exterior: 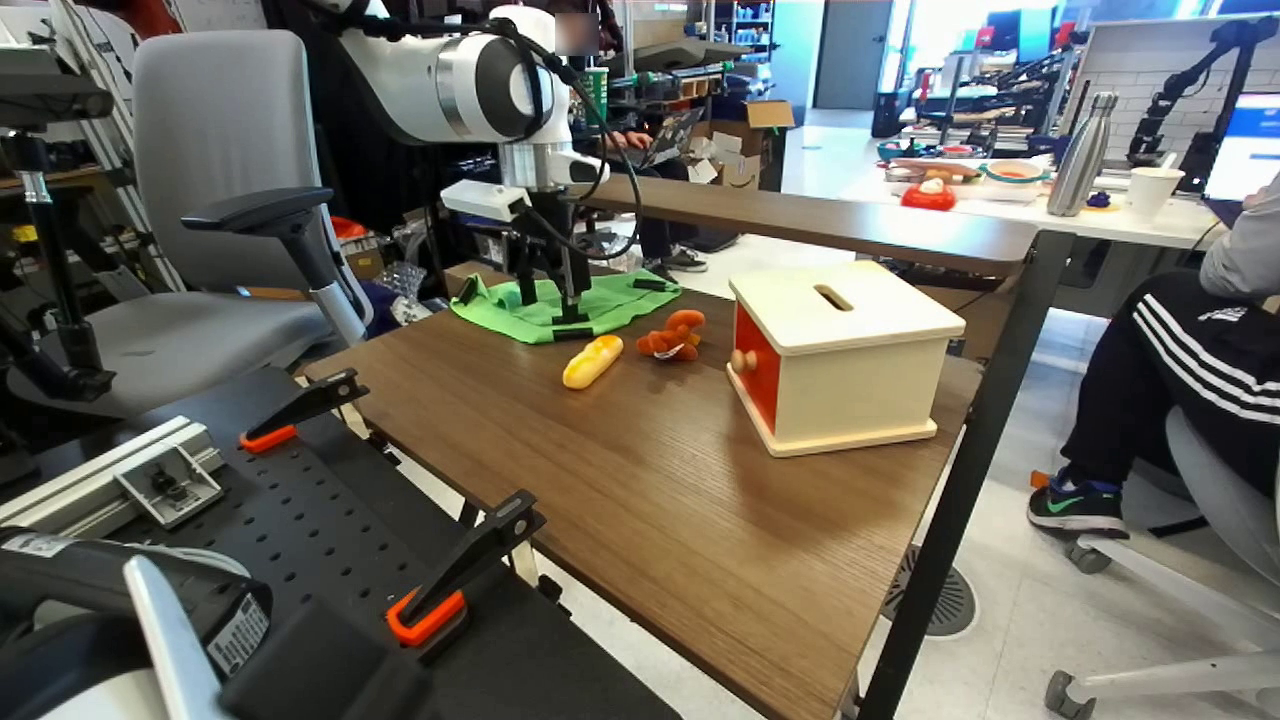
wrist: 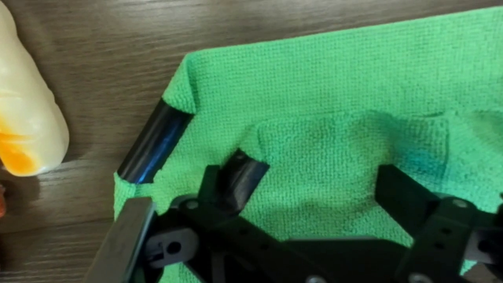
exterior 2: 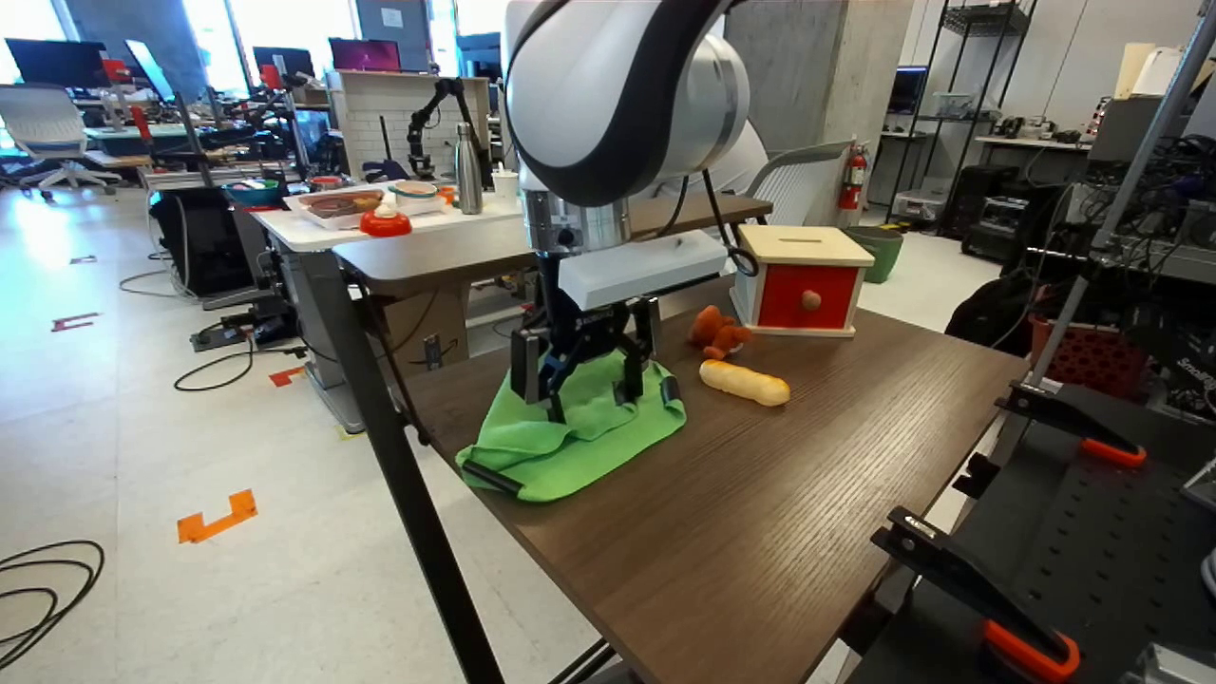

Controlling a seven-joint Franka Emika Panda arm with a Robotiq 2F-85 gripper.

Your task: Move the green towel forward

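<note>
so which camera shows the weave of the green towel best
The wrist view: the green towel is close enough there to make out its weave, though the frame edge crops it and the gripper hides part. In both exterior views more of its outline shows, but its weave is too small to see.

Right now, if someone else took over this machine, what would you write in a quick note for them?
The pincer: open, jaws apart, low over the green towel; no cloth visibly gripped.
The towel: rumpled on the table, with black strips on it.
Close by: the yellowish bread-like toy and the orange toy, both off the cloth.
Done: the pincer is positioned at the towel. Whether the towel already lies where it should end up, I can't tell.
Left: probably close on the cloth, move it forward, let go.
</note>
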